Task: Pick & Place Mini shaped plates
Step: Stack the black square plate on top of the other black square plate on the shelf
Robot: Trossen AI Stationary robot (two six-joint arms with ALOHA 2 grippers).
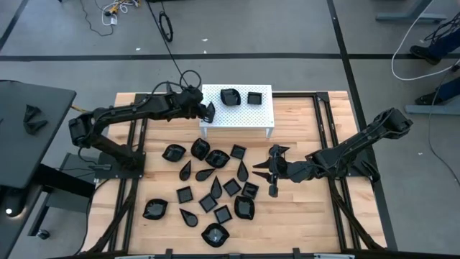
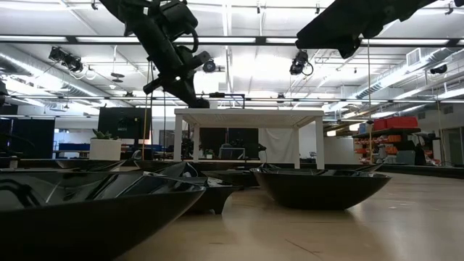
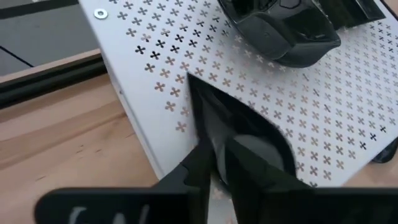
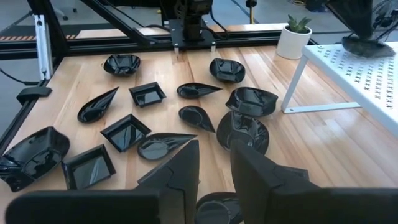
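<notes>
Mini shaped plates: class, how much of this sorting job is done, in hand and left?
Done: two mini shaped plates sit on the white perforated shelf. In hand: the left tool grips a teardrop plate at the shelf edge; the right tool, nearly closed, hovers over the pile. Left: about twenty plates on the wooden table.

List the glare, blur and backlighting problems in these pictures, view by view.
Low view: ceiling lights backlight the white stand; near plates are dark blurs. Left wrist view: the held teardrop plate is blurred, with glare. High view: evenly lit.
</notes>
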